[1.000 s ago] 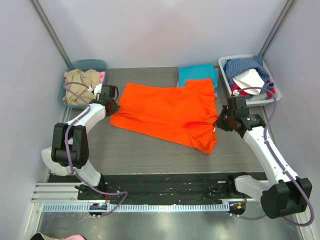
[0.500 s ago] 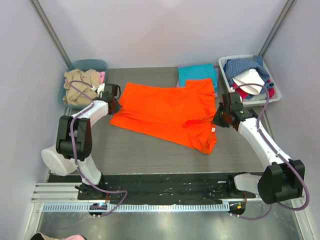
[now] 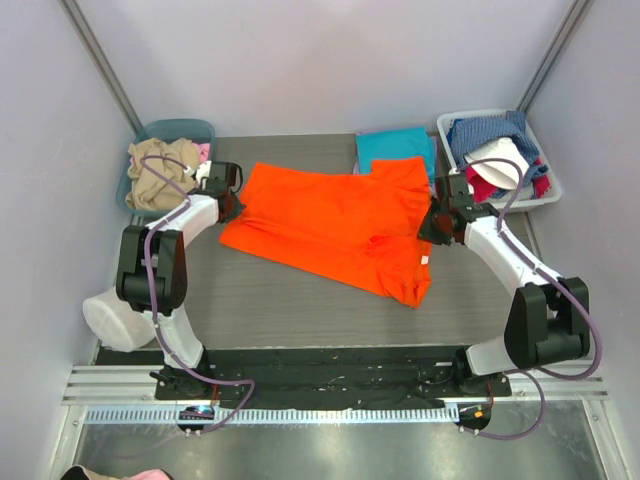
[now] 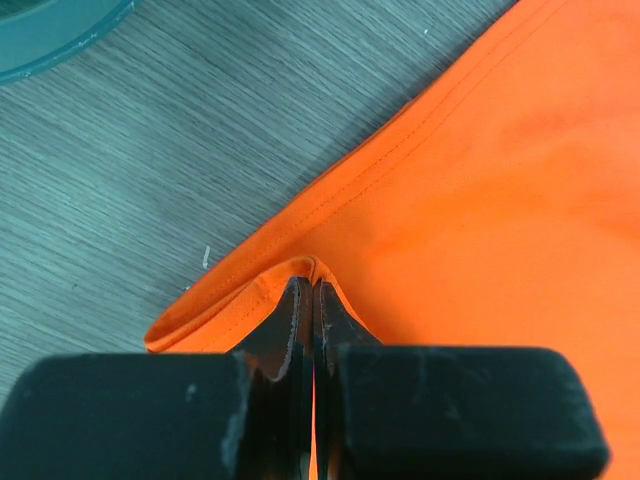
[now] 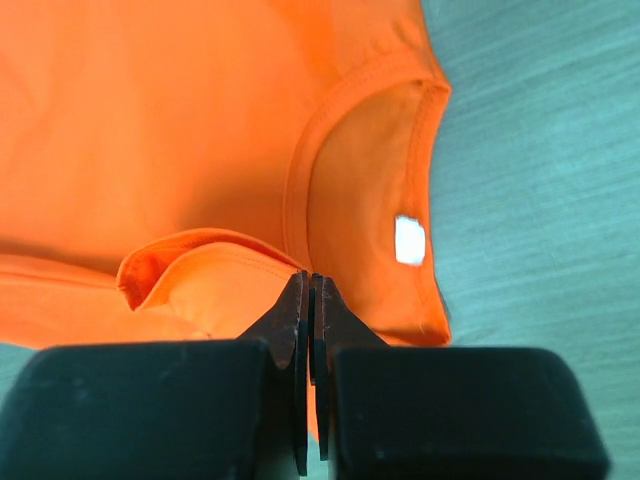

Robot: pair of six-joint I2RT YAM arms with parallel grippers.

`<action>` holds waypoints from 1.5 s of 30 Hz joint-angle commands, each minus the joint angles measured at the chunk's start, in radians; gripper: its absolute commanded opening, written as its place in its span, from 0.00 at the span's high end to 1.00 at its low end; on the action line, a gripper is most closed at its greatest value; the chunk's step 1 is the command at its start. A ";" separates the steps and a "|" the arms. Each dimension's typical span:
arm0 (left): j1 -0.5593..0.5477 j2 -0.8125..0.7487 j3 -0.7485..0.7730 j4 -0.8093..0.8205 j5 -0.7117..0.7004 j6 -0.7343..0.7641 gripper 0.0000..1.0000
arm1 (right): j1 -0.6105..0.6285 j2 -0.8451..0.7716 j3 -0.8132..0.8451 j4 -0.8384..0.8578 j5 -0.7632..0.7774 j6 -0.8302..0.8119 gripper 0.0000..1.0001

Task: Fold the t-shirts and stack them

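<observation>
A bright orange t-shirt (image 3: 330, 225) lies spread across the middle of the table, its collar end on the right. My left gripper (image 3: 232, 205) is shut on the shirt's left hem, a small fold of orange cloth (image 4: 400, 200) pinched at the tips of the left gripper (image 4: 313, 285). My right gripper (image 3: 432, 228) is shut on the shirt's right edge; in the right wrist view the gripper (image 5: 313, 280) pinches cloth beside the collar (image 5: 300, 170) and its white label (image 5: 409, 240). A folded teal t-shirt (image 3: 395, 150) lies at the back on a lavender one (image 3: 372, 132).
A teal bin (image 3: 190, 129) holding beige clothes stands at the back left. A white basket (image 3: 448, 135) with mixed clothes stands at the back right. Grey walls close in on three sides.
Both grippers have moved toward the back of the table with the shirt's edges held. The right gripper also shifted left, and the shirt's right side moved with it.
</observation>
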 commanded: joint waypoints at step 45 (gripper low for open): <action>-0.022 -0.024 -0.202 0.154 0.041 -0.042 0.00 | -0.014 0.075 0.117 0.065 0.037 -0.060 0.53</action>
